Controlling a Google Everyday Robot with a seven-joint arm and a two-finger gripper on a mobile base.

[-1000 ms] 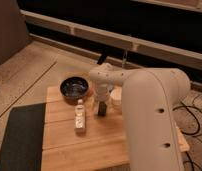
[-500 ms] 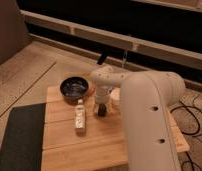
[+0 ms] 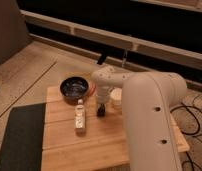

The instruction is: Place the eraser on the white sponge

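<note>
Jaws beside white sponge (image 3: 117,98), near bowl (image 3: 75,89)

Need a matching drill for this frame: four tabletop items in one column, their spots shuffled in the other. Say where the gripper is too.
Things:
1. bowl
2. bottle
3. eraser
4. white sponge

Places:
A. partly hidden by the arm, picture-right of the eraser
B. far part of the wooden table, picture-left
C. directly under the gripper, mid-table
D. just in front of the bowl

Pairs: 1-B, 2-D, 3-C, 4-A.

The gripper hangs over mid-table, right at the eraser.
</note>
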